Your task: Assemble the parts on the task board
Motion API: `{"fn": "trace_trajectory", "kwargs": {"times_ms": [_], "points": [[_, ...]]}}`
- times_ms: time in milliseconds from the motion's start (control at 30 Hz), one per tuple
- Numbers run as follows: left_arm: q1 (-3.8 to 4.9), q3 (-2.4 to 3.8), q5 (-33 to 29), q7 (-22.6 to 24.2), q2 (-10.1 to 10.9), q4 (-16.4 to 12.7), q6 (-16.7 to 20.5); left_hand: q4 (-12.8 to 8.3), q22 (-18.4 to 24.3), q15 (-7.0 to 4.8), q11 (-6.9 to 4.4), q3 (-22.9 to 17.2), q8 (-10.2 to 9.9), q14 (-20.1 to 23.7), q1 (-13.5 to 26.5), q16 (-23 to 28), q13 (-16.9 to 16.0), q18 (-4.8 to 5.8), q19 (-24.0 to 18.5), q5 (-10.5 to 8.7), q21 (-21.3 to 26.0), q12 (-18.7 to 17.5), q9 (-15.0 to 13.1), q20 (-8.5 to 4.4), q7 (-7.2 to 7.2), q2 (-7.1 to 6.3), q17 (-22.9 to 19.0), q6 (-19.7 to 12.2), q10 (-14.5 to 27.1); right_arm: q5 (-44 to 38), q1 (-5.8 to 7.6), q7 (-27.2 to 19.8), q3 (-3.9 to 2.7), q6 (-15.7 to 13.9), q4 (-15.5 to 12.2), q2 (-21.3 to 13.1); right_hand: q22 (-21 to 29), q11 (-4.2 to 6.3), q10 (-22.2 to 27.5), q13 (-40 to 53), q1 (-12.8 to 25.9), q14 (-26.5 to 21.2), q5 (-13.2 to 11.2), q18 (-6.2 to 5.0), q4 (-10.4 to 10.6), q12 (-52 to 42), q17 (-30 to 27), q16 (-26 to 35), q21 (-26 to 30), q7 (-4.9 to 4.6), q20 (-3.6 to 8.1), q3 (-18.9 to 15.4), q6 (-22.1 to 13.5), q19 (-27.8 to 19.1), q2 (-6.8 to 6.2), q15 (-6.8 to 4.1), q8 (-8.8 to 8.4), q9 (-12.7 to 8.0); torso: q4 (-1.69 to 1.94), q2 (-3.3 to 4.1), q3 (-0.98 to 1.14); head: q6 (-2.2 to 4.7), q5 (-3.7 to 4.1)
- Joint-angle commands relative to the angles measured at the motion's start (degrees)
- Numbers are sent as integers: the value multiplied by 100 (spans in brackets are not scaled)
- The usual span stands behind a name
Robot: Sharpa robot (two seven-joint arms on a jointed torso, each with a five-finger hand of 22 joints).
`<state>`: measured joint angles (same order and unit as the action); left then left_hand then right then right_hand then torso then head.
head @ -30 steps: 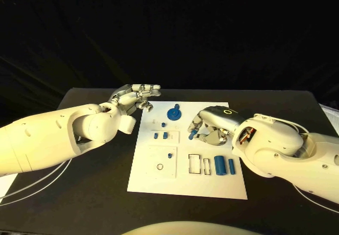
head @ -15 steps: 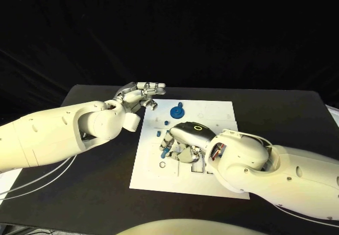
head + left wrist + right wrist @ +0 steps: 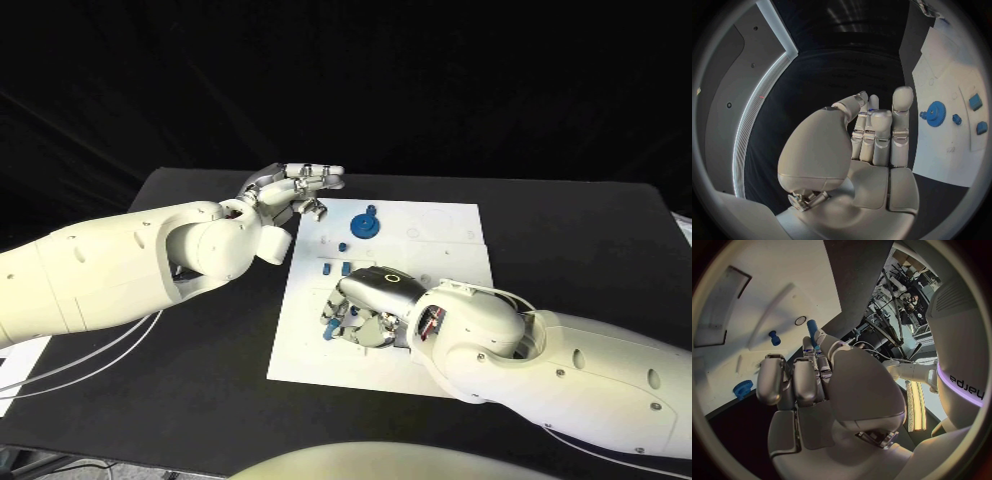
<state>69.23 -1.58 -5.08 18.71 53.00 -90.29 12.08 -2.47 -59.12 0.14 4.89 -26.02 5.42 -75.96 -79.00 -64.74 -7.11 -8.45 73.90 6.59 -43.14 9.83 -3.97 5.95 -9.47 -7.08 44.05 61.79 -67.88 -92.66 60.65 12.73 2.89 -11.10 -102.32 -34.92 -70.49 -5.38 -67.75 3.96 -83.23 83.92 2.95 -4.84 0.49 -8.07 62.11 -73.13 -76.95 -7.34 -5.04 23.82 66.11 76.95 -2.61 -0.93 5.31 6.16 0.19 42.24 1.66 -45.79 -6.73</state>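
The task board [image 3: 447, 225] lies in the middle of the black table [image 3: 577, 230]. The right hand [image 3: 368, 300] hangs low over the board's left half, toward its near edge, fingers curled downward; in the right wrist view a blue peg [image 3: 812, 332] stands up between the fingertips [image 3: 809, 345], pinched there above the white plate. Beside it on the board sit a small round hole [image 3: 801, 320] and a short blue pin [image 3: 773, 337]. The left hand [image 3: 296, 190] hovers at the board's far left corner, over the table just off the plate, its fingers drawn together and curled in with nothing in them. A blue gear [image 3: 362, 228] rests near the far edge, and two small blue blocks [image 3: 335, 266] lie between the gear and the right hand.
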Motion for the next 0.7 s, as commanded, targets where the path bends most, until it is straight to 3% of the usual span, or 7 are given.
{"fn": "trace_trajectory", "kwargs": {"times_ms": [33, 367, 700], "points": [[1, 4, 20, 25, -8, -2, -115, 1, 4, 5, 16, 46, 28, 40, -19, 30, -5, -46, -38, -22, 14, 19, 7, -5, 0, 26, -5, -36, 35, -120, -11, -43, -1, 196, 20, 12, 8, 169, -188, 4, -20, 160, 24, 4, 1, 24, -8, -3, 11, -18, -13, 44, 1, -9, 47, 1, 39, 12, 1, -2, 7, -15, -11], [-1, 4, 20, 18, -6, 7, -125, 1, 4, 5, 16, 46, 28, 40, -19, 30, -5, -46, -38, -22, 14, 19, 7, -5, 0, 26, -5, -36, 35, -490, -16, 179, -1, 115, 92, 4, 5, 167, -191, 6, -8, 160, 22, 5, 2, 28, -10, -2, 9, -20, -14, 46, 2, -8, 45, 3, 39, 13, 1, -1, 7, -23, -9], [-2, 3, 20, 11, -1, 7, -129, 1, 4, 5, 16, 46, 28, 40, -19, 30, -5, -46, -38, -22, 14, 19, 7, -5, 0, 26, -5, -36, 35, -553, -16, 232, 2, 287, 151, 73, 0, 167, -196, 7, 1, 160, 21, 6, 2, 30, -7, -4, 6, -20, -16, 47, 5, -5, 43, 5, 40, 15, -5, -9, 4, -40, -8]]}}
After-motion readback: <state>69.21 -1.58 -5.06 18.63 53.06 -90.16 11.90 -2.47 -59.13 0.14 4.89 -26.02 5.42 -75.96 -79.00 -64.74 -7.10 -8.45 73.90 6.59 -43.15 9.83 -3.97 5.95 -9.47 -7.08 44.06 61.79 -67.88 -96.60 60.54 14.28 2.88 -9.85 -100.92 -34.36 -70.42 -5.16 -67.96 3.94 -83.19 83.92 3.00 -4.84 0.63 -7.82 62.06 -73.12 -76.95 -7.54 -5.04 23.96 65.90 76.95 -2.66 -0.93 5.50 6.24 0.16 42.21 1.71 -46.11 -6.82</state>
